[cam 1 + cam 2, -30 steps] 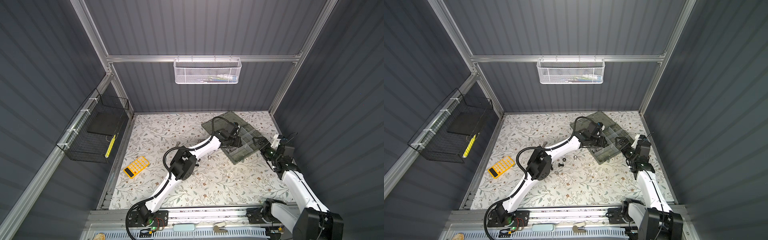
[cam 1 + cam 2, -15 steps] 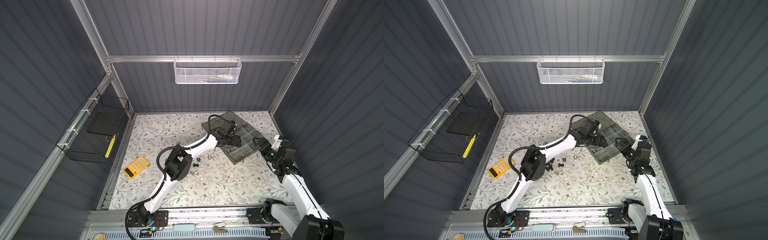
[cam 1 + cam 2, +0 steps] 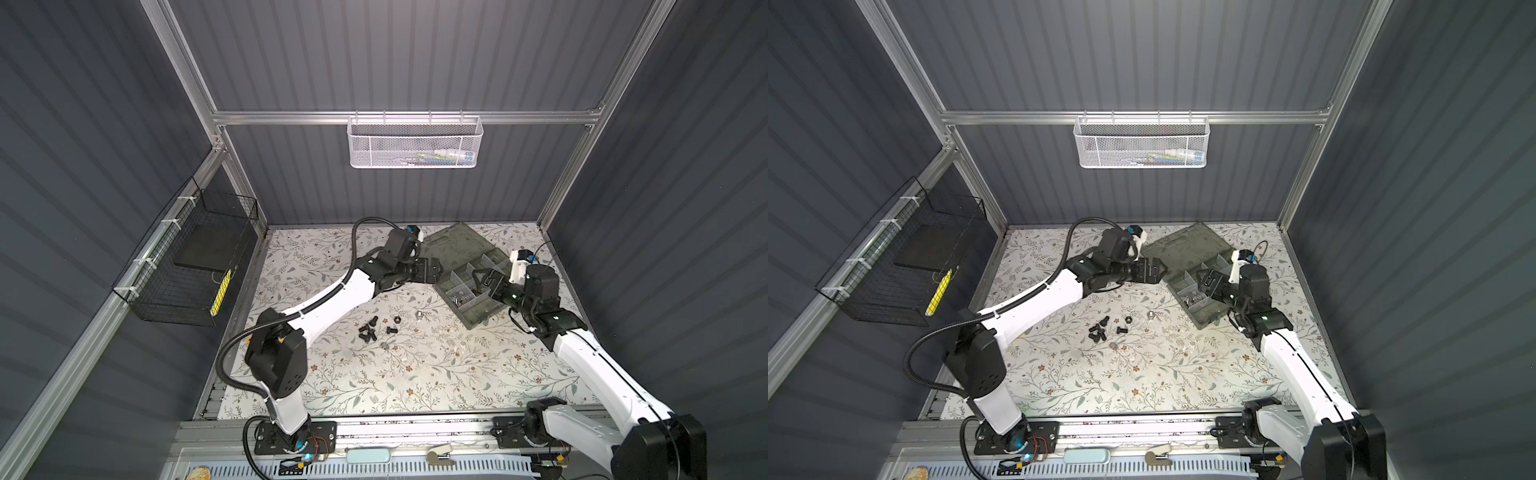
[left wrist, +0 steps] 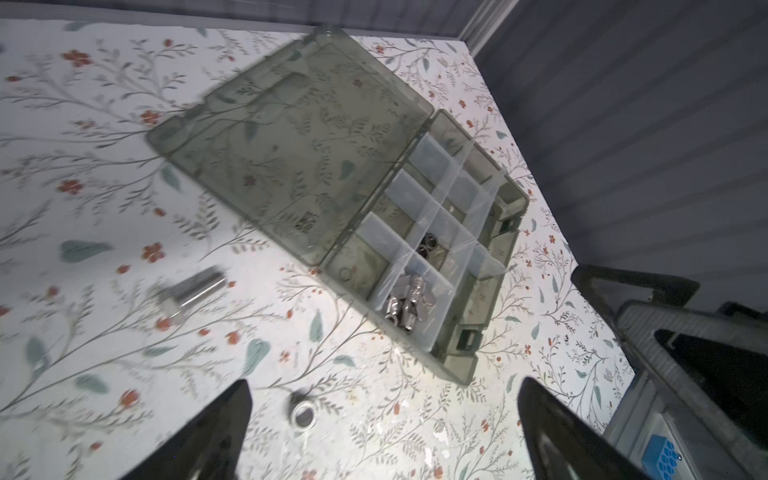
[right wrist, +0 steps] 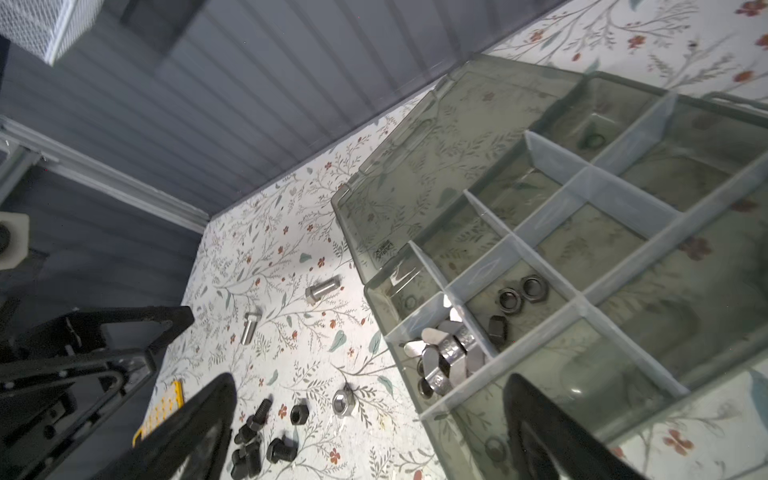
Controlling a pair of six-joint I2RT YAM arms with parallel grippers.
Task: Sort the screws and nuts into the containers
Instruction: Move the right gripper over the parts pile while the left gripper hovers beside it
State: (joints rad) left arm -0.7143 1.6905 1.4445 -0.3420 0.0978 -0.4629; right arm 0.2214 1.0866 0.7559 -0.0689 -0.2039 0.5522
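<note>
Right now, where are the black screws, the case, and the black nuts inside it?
black screws [image 3: 366,331]: in a top view, mid-pile.
case [image 4: 299,137]: left wrist view, open lid.
black nuts [image 5: 497,329]: right wrist view, one's side.

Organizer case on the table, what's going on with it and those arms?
Two robot arms are sorting hardware into the open organizer case. Both the left gripper and right gripper hover near it open, holding nothing. Some silver pieces and black nuts sit in compartments; black screws and a silver nut lie loose on the table.
</note>
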